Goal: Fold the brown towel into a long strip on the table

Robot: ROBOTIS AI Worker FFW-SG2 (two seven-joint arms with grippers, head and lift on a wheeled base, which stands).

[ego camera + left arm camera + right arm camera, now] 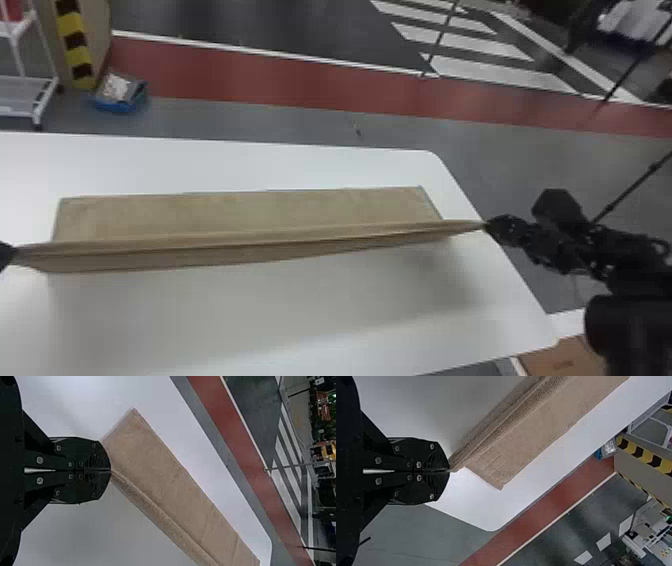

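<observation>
Two pairs of fingers, closed on one towel (250,212): the left gripper (11,254) pinches the left end of its near fold, the right gripper (487,226) the right end. The fold is stretched between them; the towel's far part lies flat on one table (300,310). White tabletop extends beyond the far edge and, more broadly, on the near side. The table's right edge passes near the right gripper.

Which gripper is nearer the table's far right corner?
Right. The right gripper holds the brown towel's right end, on the robot's side of that corner; the left gripper holds its left end, much farther left.
</observation>
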